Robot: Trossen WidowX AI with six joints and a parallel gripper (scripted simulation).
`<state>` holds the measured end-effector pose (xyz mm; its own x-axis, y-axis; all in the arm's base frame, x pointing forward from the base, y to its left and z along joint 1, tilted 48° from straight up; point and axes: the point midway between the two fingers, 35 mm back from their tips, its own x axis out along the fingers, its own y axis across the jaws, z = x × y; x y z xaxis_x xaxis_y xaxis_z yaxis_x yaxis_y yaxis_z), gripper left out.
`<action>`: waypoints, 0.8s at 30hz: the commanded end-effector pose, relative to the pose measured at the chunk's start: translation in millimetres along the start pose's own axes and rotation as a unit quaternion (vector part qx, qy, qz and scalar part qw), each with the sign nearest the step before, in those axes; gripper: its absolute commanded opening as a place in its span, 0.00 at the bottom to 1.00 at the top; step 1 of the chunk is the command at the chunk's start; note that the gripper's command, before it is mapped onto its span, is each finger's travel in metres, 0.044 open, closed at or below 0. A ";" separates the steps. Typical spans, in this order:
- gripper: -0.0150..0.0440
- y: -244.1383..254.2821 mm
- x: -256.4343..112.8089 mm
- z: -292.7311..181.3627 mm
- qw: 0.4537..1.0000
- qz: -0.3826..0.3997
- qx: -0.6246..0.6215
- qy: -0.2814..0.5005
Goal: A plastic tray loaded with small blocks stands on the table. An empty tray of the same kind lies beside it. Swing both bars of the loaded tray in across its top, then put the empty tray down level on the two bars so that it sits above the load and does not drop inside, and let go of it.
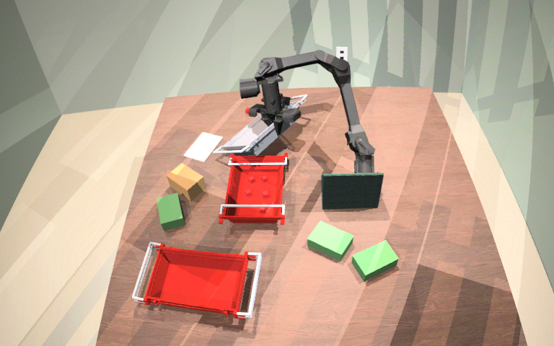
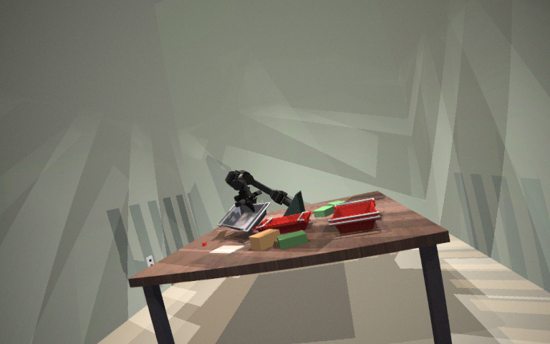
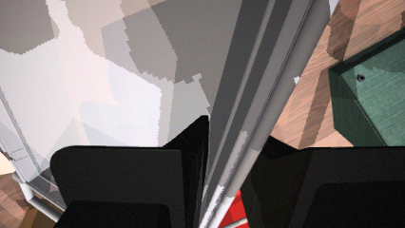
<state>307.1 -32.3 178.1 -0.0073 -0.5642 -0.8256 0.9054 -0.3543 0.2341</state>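
Note:
My gripper (image 1: 278,129) (image 2: 250,208) (image 3: 218,123) is shut on one long side wall of an empty grey tray (image 1: 245,136) (image 2: 243,219) (image 3: 62,85). The grey tray hangs tilted above the back of the table, behind the loaded tray, with white bars out at its ends. The loaded red tray (image 1: 254,220) (image 2: 284,223) stands on the table with several small red blocks (image 1: 252,179) inside. Its far bar (image 1: 257,163) and near bar (image 1: 252,206) both lie across its top. The wrist view shows the held wall running between my fingers.
A dark green board (image 1: 351,190) (image 3: 376,104) stands at the arm's base. Another red tray (image 1: 196,278), bars out, is front left. Orange (image 1: 182,176) and green (image 1: 169,207) blocks, a white sheet (image 1: 203,146) and a red cube (image 2: 203,244) lie left; two green blocks (image 1: 330,238) (image 1: 374,256) lie right.

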 end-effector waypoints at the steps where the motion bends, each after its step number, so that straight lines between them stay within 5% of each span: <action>1: 0.25 -8.9 -2.3 -32.8 0.999 -0.005 -0.050 0.002; 24: 0.25 -43.8 -14.5 -123.4 0.985 0.034 -0.161 -0.054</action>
<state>321.8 52.5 129.8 0.0023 -0.6629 -0.7487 0.9778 -0.1552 0.1404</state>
